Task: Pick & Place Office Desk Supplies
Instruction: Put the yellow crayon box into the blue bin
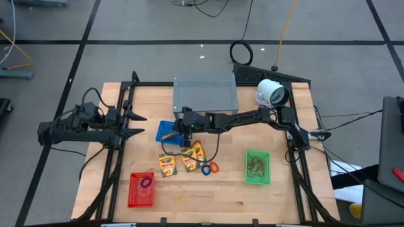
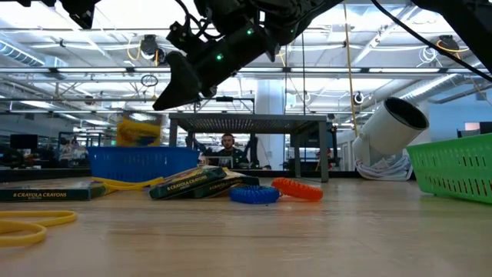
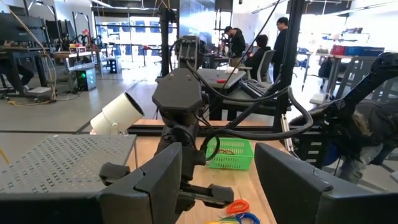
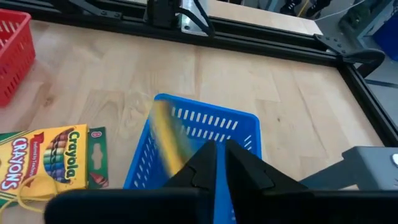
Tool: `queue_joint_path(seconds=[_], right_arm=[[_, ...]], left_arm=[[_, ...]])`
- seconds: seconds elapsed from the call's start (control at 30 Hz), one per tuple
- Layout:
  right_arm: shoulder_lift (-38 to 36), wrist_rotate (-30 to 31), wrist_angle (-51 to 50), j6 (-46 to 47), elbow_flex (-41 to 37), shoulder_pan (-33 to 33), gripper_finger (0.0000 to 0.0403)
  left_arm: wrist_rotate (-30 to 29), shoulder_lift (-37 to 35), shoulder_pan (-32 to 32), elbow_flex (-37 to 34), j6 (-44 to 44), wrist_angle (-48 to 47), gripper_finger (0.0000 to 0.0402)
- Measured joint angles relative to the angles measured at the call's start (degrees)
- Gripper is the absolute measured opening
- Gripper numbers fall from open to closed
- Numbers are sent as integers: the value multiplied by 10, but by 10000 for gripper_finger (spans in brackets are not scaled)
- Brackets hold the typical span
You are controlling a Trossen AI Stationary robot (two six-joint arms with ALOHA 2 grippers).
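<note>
2 arms are over the table, and only 1 is busy. The left gripper (image 1: 140, 124) waits at the 9 o'clock edge with its fingers half open and nothing between them. Down at 7 o'clock is the red basket (image 1: 132, 189), with a purple band (image 1: 146, 183) lying in it.

Just toward 10 o'clock from the middle, the right gripper (image 4: 217, 163) hangs over the blue basket (image 4: 186, 118). Its fingers are parted only a crack and grip nothing. A yellow crayon pack (image 2: 138, 131) shows as a blur just above the basket's rim, clear of the fingers, so I take it to be dropping in.

That drop is the risk. The pack looks tilted, so it could catch the rim, lean there or flip out onto the wood. The light basket might also skid if a low finger snags its wall as the arm pulls away.

At 6 o'clock, 3 more crayon packs (image 1: 167, 165) lie flat, with blue and orange bands (image 1: 210, 168) beside them. The green basket (image 1: 247, 167) sits at 4 o'clock.
</note>
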Motion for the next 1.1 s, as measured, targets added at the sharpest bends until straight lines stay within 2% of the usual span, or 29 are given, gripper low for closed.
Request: queue_joint_path(seconds=[0.3,0.5,0.8,1.1], right_arm=[[0,3,5,17,0,0,76],[-3,42,14,17,0,1,98],[-20,44,37,30,-1,17,105],[-101,45,-60,49,0,43,106]], left_arm=[[0,0,0,0,0,0,214],[0,0,0,0,0,-3,214],[0,0,0,0,0,-11,214],[0,0,0,0,-1,-18,214]])
